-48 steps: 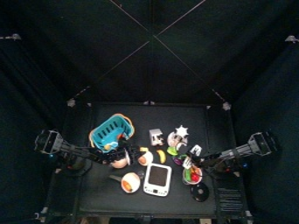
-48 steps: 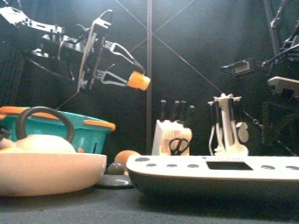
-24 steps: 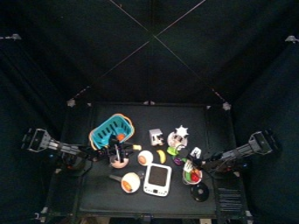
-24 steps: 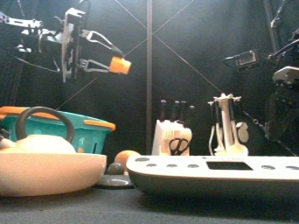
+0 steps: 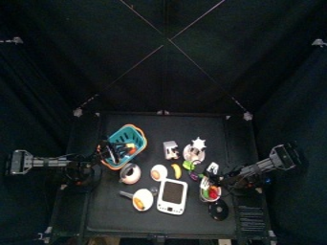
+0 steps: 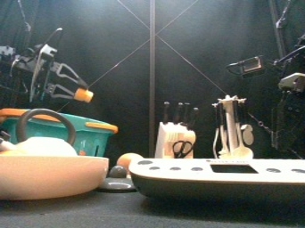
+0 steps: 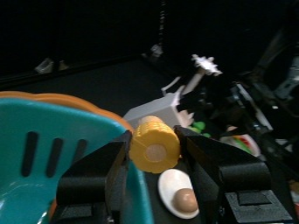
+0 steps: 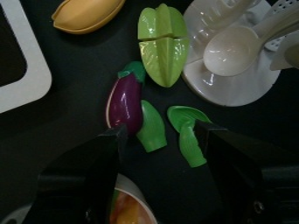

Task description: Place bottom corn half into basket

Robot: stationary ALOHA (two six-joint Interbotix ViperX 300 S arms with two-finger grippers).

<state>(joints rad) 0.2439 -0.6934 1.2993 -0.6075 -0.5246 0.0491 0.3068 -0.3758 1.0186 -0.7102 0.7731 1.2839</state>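
The bottom corn half (image 7: pixel 155 145) is a short yellow cob piece, and my left gripper (image 7: pixel 156 150) is shut on it. In the front view its orange end (image 6: pixel 84 93) pokes out of the left gripper (image 6: pixel 66 85), which hangs tilted just above the teal basket (image 6: pixel 74 130). From above, the left gripper (image 5: pixel 107 152) sits at the left edge of the basket (image 5: pixel 125 141). In the left wrist view the basket's slotted wall (image 7: pixel 47 157) is right beside the corn. My right gripper (image 8: pixel 163 131) is open over toy vegetables at the table's right, holding nothing.
A cream bowl (image 6: pixel 48 174) with a kettle and a flat white toy cooktop fill the front edge. Behind them stand a knife block (image 6: pixel 179 138) and a utensil stand (image 6: pixel 234 132). Under the right gripper lie a purple eggplant (image 8: pixel 126 98), a green star fruit (image 8: pixel 163 44) and a white dish (image 8: pixel 233 61).
My left arm has drawn back to the left with the corn, staying at about the same height. The right arm has stayed still.
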